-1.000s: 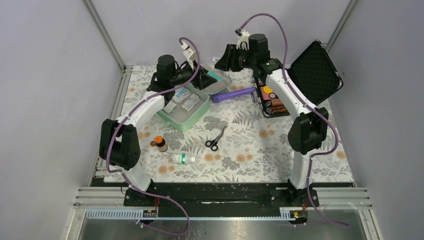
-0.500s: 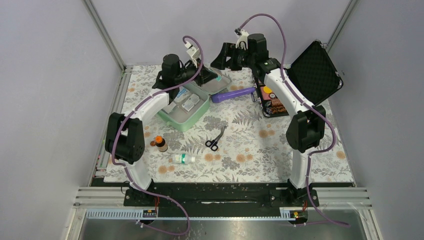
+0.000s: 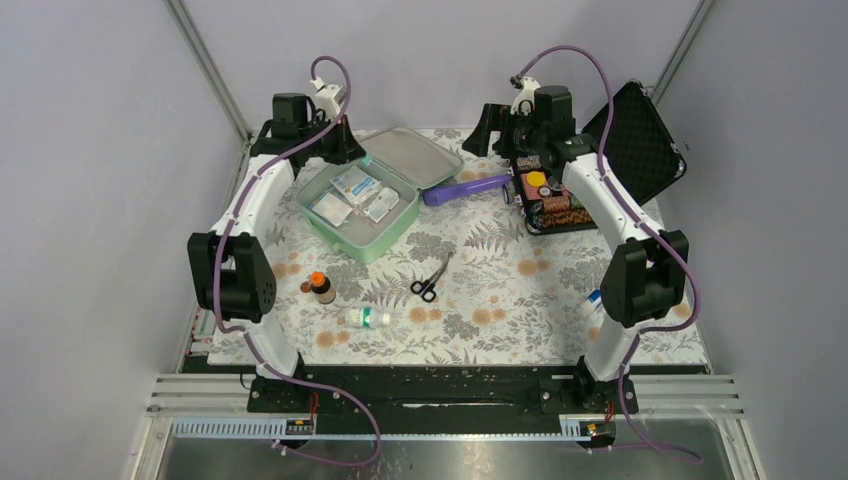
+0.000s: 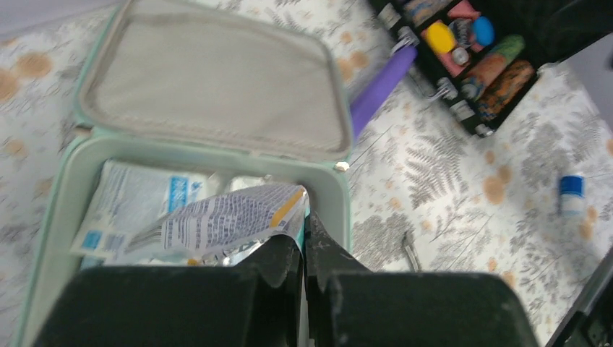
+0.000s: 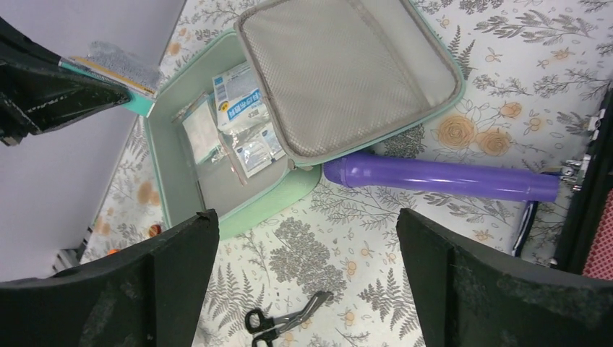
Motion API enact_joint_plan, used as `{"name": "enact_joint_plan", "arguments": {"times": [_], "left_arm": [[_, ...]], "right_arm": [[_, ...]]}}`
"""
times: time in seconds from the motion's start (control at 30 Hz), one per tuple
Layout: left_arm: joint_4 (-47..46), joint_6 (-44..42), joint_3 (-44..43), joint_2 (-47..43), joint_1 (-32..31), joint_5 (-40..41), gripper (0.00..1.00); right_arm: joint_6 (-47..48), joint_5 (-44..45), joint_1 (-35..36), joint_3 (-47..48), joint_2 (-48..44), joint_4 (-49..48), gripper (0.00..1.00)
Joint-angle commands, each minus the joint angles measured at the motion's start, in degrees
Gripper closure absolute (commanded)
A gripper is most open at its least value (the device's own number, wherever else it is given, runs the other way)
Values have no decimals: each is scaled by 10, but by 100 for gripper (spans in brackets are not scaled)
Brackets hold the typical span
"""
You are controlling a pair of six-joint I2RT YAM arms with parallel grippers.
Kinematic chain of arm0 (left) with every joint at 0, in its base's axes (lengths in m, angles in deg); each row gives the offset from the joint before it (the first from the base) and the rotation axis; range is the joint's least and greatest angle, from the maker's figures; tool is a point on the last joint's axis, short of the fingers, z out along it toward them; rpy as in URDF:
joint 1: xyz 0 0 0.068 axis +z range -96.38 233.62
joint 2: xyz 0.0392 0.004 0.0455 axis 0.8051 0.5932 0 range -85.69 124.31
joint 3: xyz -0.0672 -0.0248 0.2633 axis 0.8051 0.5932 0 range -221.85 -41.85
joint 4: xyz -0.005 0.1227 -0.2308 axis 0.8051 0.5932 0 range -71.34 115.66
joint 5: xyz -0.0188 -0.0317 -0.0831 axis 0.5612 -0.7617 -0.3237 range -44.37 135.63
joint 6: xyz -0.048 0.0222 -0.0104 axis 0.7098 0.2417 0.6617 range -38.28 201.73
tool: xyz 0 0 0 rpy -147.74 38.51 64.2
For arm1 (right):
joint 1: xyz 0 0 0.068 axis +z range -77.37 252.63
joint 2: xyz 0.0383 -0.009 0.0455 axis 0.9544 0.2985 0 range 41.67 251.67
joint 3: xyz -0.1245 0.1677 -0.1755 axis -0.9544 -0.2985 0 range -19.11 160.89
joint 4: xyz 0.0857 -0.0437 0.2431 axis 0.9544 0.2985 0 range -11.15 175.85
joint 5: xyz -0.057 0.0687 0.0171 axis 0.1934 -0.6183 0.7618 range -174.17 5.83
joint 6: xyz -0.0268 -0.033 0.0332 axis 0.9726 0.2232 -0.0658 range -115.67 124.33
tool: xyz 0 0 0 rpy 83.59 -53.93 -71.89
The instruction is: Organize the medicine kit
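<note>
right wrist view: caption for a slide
Open right gripper above the opened medicine kit, purple tube and scissors; left gripper holds a foil sachet

Pkts (image 3: 352, 195) in medicine kit (image 3: 390, 238), tube (image 3: 465, 187) just R, scissors (image 3: 430, 280) in front

The medicine kit (image 3: 372, 247) is a mint-green, rounded-square hinged case lying open on the far-left part of the table, set at an angle to its edges. Its lid lies back towards the far edge, grey lining up. White-and-blue packets (image 3: 354, 188) lie in the base.
</note>
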Motion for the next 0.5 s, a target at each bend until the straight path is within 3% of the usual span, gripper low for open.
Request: {"name": "enact_joint_plan", "arguments": {"times": [0.0, 0.23, 0.47], "left_arm": [[107, -30, -36, 23, 15, 72, 100], [73, 46, -19, 56, 26, 58, 100], [76, 41, -87, 137, 28, 53, 100]], "right_arm": [[49, 19, 6, 13, -18, 21, 1], [58, 26, 7, 6, -13, 29, 1], [72, 35, 6, 1, -12, 41, 1]]}}
